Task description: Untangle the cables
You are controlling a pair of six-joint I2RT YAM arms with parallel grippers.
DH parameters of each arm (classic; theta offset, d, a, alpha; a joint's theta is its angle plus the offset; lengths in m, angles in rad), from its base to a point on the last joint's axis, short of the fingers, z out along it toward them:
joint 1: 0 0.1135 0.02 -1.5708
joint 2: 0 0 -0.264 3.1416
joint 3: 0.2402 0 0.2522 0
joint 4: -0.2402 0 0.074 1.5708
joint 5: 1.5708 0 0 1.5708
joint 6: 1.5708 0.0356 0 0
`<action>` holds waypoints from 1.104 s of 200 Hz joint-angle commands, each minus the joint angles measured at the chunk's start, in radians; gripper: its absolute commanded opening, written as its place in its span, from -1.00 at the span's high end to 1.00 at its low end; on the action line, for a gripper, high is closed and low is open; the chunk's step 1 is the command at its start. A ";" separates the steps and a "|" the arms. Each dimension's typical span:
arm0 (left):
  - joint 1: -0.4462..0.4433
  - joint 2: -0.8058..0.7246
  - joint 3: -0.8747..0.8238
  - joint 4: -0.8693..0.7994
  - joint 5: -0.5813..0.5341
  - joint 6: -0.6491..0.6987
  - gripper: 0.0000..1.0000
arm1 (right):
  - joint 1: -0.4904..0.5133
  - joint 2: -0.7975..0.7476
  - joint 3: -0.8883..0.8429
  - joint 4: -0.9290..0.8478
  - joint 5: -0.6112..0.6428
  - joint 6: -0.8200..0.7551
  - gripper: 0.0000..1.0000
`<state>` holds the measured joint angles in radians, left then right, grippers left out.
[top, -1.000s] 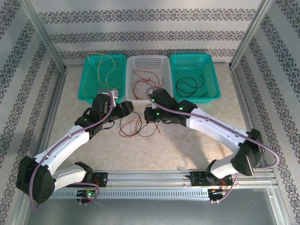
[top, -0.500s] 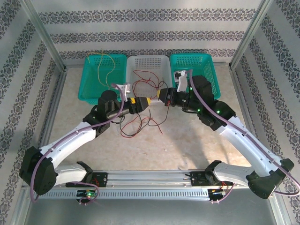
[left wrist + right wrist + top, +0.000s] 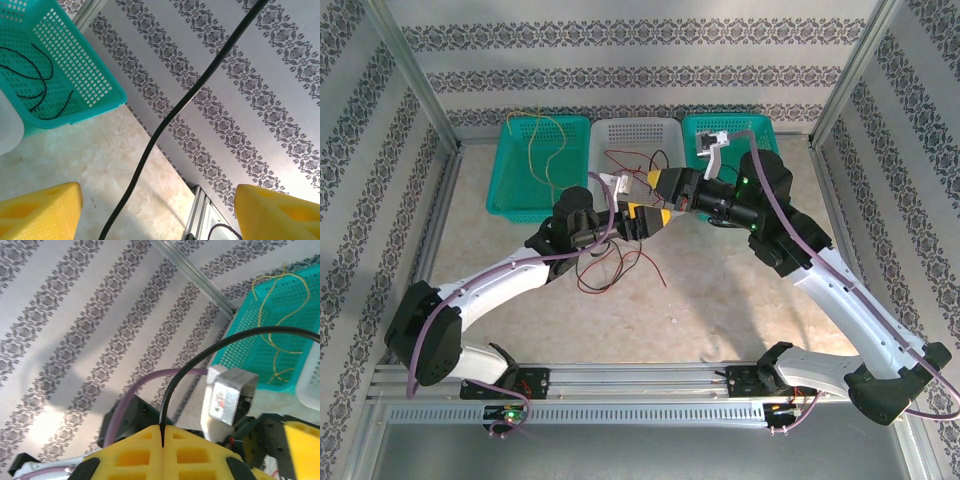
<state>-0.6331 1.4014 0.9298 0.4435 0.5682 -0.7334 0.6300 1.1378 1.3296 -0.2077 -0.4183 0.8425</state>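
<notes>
R jaws: clamped on black cable (image 3: pixel 210 346).
L jaws: apart, cable runs between, touching neither pad.
Cable axis, L wrist view: 7 to 1 o'clock.
Nearer arm: R.

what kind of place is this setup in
Likely a robot lab test cell: grey patterned wallpaper panels in an aluminium frame, two white robot arms on a metal rail, and three perforated plastic baskets.

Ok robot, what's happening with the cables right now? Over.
Right gripper shut on black cable. Left gripper open, same cable running between its fingers, not pinched. Red cables heaped on the table under the left arm.
</notes>
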 commanded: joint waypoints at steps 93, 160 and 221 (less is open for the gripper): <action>-0.010 0.105 0.156 0.081 -0.025 0.025 -0.33 | -0.008 0.009 0.020 0.199 -0.077 0.131 1.00; -0.016 0.117 0.168 0.075 -0.091 0.042 0.73 | -0.013 0.012 0.045 0.230 -0.079 0.166 1.00; -0.043 0.051 0.059 0.017 -0.188 0.119 1.00 | -0.064 0.007 0.106 0.218 -0.012 0.226 1.00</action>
<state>-0.6556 1.5074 1.0462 0.4679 0.4408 -0.6727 0.6033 1.1526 1.3811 -0.0257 -0.4713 1.0237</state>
